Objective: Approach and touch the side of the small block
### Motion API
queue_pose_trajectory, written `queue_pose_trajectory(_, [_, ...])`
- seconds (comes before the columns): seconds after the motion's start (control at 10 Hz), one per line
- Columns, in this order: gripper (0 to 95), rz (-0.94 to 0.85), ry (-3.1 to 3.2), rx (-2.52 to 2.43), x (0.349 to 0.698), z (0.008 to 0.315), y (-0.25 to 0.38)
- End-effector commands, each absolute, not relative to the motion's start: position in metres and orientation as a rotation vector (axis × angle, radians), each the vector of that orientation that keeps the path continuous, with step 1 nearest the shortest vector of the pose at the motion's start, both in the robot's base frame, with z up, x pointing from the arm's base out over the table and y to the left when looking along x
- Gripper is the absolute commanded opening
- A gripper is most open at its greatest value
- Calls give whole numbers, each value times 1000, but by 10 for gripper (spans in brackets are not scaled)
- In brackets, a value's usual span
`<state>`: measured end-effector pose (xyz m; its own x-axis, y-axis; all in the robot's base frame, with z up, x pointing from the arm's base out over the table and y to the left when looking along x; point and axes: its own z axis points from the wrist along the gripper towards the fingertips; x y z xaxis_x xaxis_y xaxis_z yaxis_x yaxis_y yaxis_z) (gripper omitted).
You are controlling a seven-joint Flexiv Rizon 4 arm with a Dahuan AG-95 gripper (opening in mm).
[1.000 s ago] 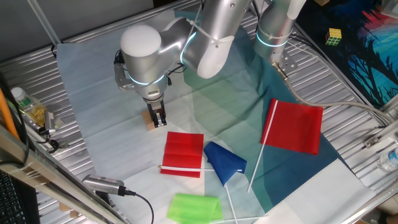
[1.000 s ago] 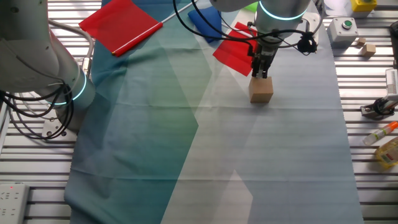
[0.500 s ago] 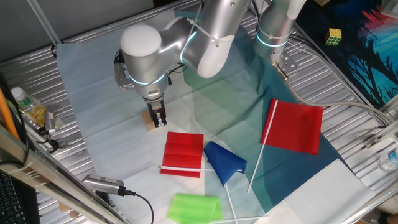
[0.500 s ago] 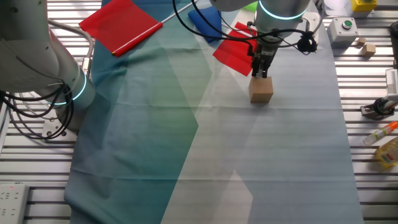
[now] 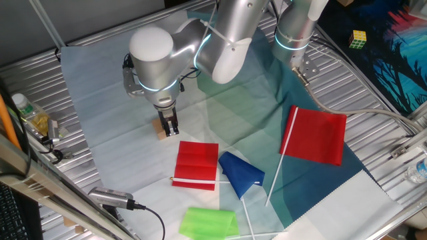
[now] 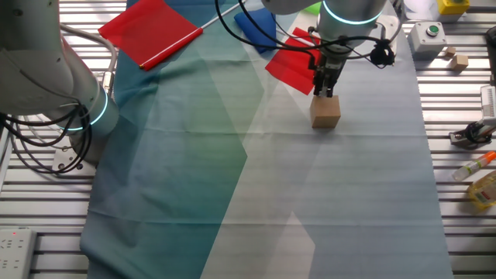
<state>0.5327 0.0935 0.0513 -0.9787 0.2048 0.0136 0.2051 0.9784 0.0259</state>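
Observation:
The small block [image 6: 325, 113] is a tan cube lying on the pale cloth; in one fixed view only its lower left part [image 5: 161, 135] shows past the fingers. My gripper [image 6: 326, 91] points straight down at the block's far side, and its dark fingers stand close together, shut on nothing, with the tips against the block's upper far edge. In one fixed view the gripper [image 5: 171, 129] stands right beside the block, on its right.
Just past the gripper lies a red folded cloth [image 5: 197, 165], then a blue one [image 5: 240, 173] and a green one [image 5: 208, 222]. A larger red cloth [image 5: 315, 135] lies farther right. A multicoloured puzzle cube [image 5: 358, 39] sits at the far edge. Bottles and tools [image 6: 477, 167] line the table side.

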Motion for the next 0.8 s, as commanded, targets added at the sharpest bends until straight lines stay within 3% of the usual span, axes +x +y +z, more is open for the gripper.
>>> queue_pose_trajectory(0.1, [0,-39,-3092,-351,534,51,94])
queue_pose_trajectory(0.8, [0,-22,-3128,-309,534,51,94])
